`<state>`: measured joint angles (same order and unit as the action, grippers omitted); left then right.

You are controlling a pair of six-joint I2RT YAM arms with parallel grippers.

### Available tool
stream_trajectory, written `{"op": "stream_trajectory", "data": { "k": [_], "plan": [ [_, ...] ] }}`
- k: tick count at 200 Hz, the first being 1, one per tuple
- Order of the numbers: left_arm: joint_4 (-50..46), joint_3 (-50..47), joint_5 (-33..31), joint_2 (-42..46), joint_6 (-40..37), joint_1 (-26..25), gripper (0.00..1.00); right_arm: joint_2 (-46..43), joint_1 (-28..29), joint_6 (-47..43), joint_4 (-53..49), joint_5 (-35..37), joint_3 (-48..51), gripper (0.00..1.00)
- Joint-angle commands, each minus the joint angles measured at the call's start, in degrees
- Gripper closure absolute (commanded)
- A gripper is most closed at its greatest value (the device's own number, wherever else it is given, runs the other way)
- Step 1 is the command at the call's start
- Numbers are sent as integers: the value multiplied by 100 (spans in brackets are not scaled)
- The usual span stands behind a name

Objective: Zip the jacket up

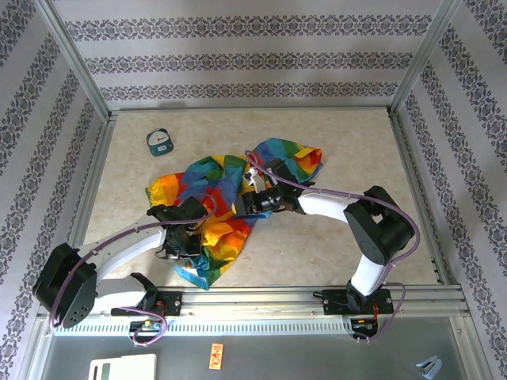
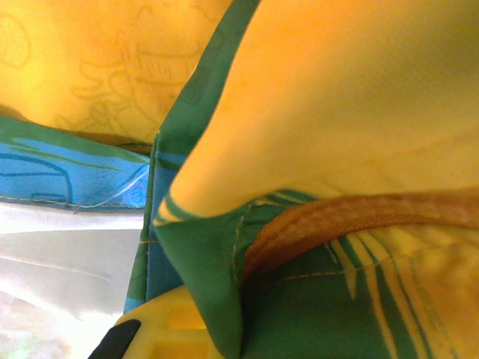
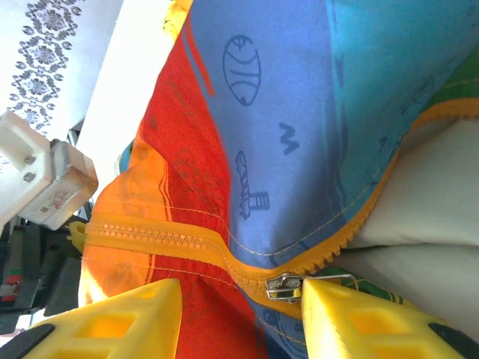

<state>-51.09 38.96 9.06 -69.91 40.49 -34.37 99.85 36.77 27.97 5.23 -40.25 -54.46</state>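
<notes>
One jacket was spread just near-right of one teal gadget. Two grippers were counted. The left gripper, held low, was clamped on the fabric. The right gripper, extended leftward, was parted, gripping nothing (zipper slider beside one finger).

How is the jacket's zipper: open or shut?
Partly shut: on the jacket, teeth mesh on one side of the slider and part beyond it.
</notes>
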Motion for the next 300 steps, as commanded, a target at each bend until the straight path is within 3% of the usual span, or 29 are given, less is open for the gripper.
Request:
{"op": "stream_trajectory", "data": {
  "k": [1,49,130,212,300],
  "plan": [
    [-248,-56,50,-14,77,84,100,44,8,156,284,-269,-126,54],
    [-257,-87,43,-10,89,88,100,127,-141,-24,-346,482,-240,53],
    [-261,-81,48,-36,86,86,100,489,16,-124,-682,685,-433,50],
    [-239,-73,62,-54,73,86,100,454,136,41,-638,72,-577,48],
    [-266,-74,-158,-38,152,77,100,-730,260,70,-436,-129,-260,51]
  ]
}}
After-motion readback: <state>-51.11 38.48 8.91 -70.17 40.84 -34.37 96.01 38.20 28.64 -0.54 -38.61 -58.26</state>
